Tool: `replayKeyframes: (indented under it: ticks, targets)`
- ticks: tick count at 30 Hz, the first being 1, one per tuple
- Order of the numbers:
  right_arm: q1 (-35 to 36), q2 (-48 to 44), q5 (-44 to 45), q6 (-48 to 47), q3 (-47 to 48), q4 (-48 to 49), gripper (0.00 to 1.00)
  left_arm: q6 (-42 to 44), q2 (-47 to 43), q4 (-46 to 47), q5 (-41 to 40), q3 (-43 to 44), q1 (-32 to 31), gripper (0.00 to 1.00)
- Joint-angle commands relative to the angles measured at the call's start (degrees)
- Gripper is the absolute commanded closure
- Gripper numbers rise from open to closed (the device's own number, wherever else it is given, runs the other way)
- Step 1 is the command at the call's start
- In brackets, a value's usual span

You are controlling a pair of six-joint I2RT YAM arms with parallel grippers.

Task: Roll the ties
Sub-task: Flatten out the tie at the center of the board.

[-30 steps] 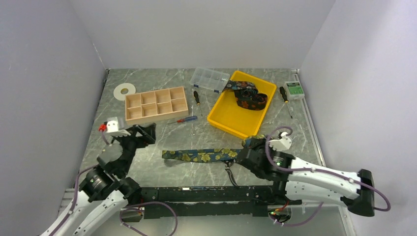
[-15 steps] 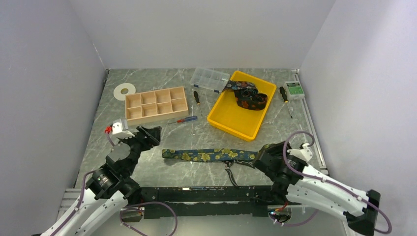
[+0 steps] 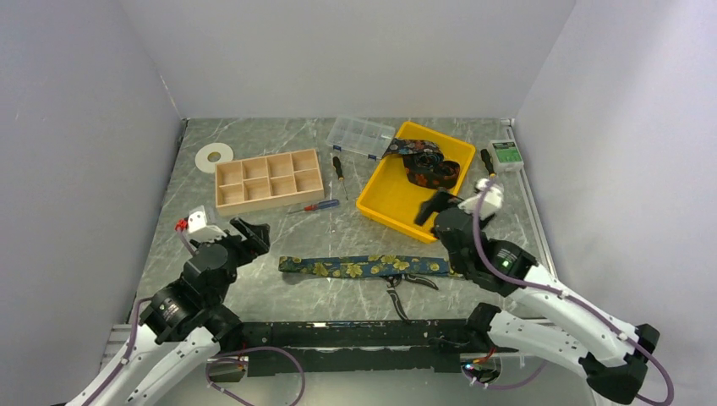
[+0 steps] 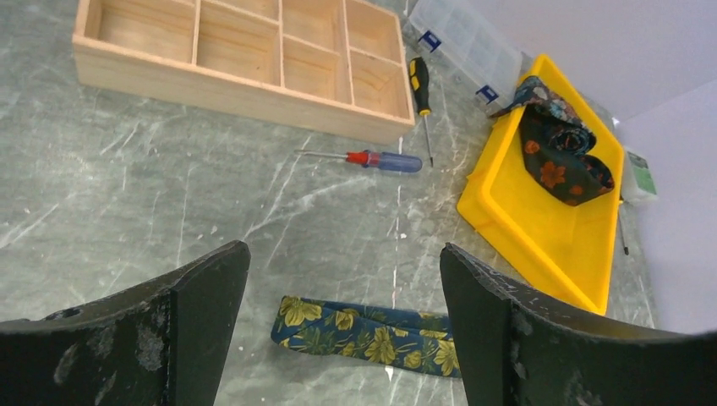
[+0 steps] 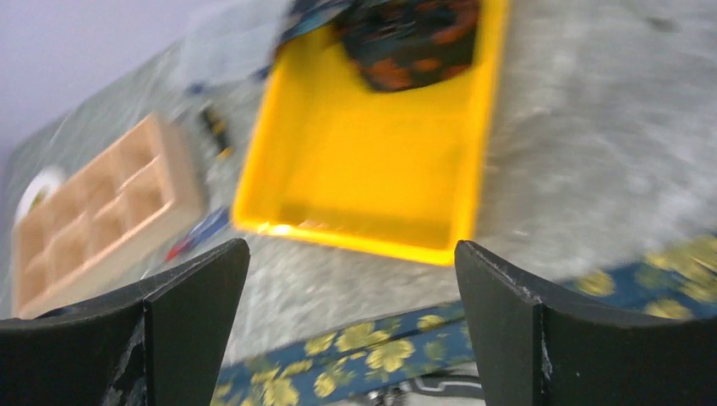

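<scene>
One floral tie (image 3: pixel 355 268) lies flat as a strip, running left to right on the marble table (image 3: pixel 270 139) between the arms, with black pliers (image 3: pixel 404 288) just at its near edge toward the right end. A second tie (image 3: pixel 429 167) sits bunched in the far end of the yellow tray (image 3: pixel 393 203). The left gripper (image 3: pixel 254 232) hangs near the strip's left end, fingers spread and empty, and the right gripper (image 3: pixel 435 205) is by the tray's near edge, fingers wide apart and holding nothing.
</scene>
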Motion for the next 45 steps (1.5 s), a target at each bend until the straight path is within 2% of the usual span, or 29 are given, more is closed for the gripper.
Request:
replayKeyframes:
  ticks: [1, 3, 6, 12, 20, 26, 30, 37, 42, 45]
  targets:
    - [-0.1, 4.8, -26.3, -29.7, -4.2, 32.5, 0.08, -4.2, 2.6, -5.5, 0.5, 1.4, 0.2, 0.11]
    - [0.1, 10.9, -35.3, -29.0, -5.0, 35.8, 0.17, -5.1, 2.7, -5.3, 3.5, 0.1, 0.2, 0.12]
    - [2.8, 19.0, -39.7, -27.3, -7.4, 40.1, 0.22, -6.5, 1.9, -4.1, 7.8, -2.5, 0.2, 0.14]
    - [8.0, 29.2, -42.7, -27.5, -9.4, 49.2, 0.22, -10.4, -0.1, -6.6, 10.2, -7.2, 0.2, 0.17]
    - [12.4, 41.0, -41.3, -29.4, -2.6, 49.5, 0.28, -13.6, 1.2, -2.6, 10.0, -12.2, 0.2, 0.22]
    - [10.5, 43.7, -42.1, -29.0, -3.9, 49.9, 0.31, -5.1, 5.1, 6.0, 17.5, -11.2, 0.2, 0.33]
    - [8.8, 47.4, -42.1, -28.5, -2.5, 48.8, 0.4, -2.8, 12.7, 6.5, 20.7, -9.6, 0.2, 0.36]
    - [7.7, 50.5, -41.0, -28.8, -0.5, 47.7, 0.44, -6.2, 19.0, 10.5, 17.3, -12.9, 0.2, 0.36]
    - [7.9, 44.9, -39.1, -30.6, -1.6, 45.9, 0.43, -7.7, 20.5, 10.7, 12.5, -14.2, 0.2, 0.38]
    - [8.6, 41.8, -42.0, -33.6, -2.6, 44.4, 0.4, -9.0, 20.2, 9.7, 10.0, -14.4, 0.2, 0.4]
